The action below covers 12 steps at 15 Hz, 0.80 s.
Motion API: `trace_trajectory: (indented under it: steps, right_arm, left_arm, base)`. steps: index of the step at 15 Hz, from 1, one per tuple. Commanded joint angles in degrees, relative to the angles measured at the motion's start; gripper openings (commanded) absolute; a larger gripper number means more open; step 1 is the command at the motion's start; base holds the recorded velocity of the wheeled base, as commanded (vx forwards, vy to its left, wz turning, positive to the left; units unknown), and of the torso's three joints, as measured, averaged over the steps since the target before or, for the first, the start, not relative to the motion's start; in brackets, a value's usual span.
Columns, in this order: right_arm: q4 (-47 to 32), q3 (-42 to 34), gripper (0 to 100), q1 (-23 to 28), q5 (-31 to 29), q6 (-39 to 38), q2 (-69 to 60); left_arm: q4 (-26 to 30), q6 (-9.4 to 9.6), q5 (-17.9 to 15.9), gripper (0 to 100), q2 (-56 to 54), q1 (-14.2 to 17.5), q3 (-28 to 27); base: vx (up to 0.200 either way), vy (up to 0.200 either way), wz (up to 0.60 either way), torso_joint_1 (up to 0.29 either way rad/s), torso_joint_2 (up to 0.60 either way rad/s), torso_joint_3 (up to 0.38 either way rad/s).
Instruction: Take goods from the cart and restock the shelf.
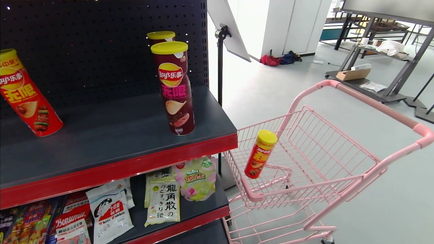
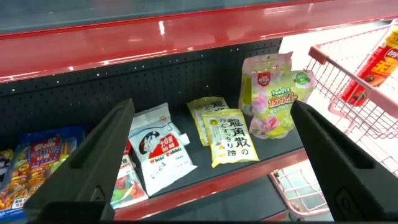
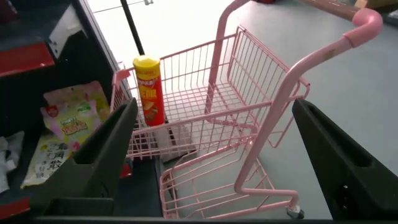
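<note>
- Landmark for this entry: the pink cart [image 1: 376, 105] [image 3: 365, 18]. We place everything relative to it.
- Red chip can [image 1: 260, 154] [image 3: 149, 90] [image 2: 373, 62]: inside the cart's upper basket, at the corner nearest the shelf. Its yellow lid is up and its body is tilted, resting against the wire wall.
- Shelf [image 1: 118, 135]: just beside the cart, on the side where the red chip can leans. Its red front edge nearly meets the cart's basket corner.
- Front maroon can [image 1: 173, 88]: upright on the top board, near the end that faces the cart.
- Rear maroon can [image 1: 160, 36]: directly behind the first, on the side away from us. We can see little more than its yellow lid.
- Tilted red can [image 1: 25, 95]: on the same board, at the far end from the cart, well apart from the maroon pair.
- Lower board: a green-pink pouch [image 1: 200, 178] [image 2: 273, 99] stands closest to the cart. A yellow bag [image 1: 162, 200] [image 2: 231, 140] is next, then a white bag [image 1: 110, 210] [image 2: 158, 155] farther from the cart.
- Left gripper [image 2: 212, 104]: fingers spread wide and holding nothing. It sits in front of the lower board, short of the cart, with the snack bags seen between its fingers.
- Right gripper [image 3: 214, 102]: fingers spread wide and empty. It sits short of the cart, apart from it, with the red chip can off toward one finger.
</note>
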<state>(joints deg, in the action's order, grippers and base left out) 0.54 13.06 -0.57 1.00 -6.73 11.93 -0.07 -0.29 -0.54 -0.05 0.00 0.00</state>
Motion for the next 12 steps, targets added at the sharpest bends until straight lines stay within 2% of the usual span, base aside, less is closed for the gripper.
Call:
trace_trajectory:
  steps: [1,3,4,6,12]
  right_arm:
    - [3.3,15.3,100,-4.7,3.0,-5.3,34.0]
    - [10.7,10.5,100,-5.7,3.2,-5.5,41.2]
    - [20.3,5.4,100,-10.9,4.1,-5.5,47.0]
    - [28.2,2.2,100,-12.5,4.4,-5.5,55.5]
    - [43.6,8.0,100,-12.8,4.4,-5.7,79.5]
  left_arm:
    - [0.0,-0.06,0.0,100,0.0,0.0,0.0]
    - [0.0,-0.06,0.0,100,0.0,0.0,0.0]
    - [0.0,-0.06,0.0,100,0.0,0.0,0.0]
    - [0.0,-0.06,0.0,100,0.0,0.0,0.0]
    - [0.0,0.03,0.0,100,0.0,0.0,0.0]
  base:
    - [0.0,0.0,0.0,0.0,0.0,0.0]
    - [0.0,0.0,0.0,0.0,0.0,0.0]
    - [0.0,0.0,0.0,0.0,0.0,0.0]
    - [0.0,0.0,0.0,0.0,0.0,0.0]
    - [0.0,0.0,0.0,0.0,0.0,0.0]
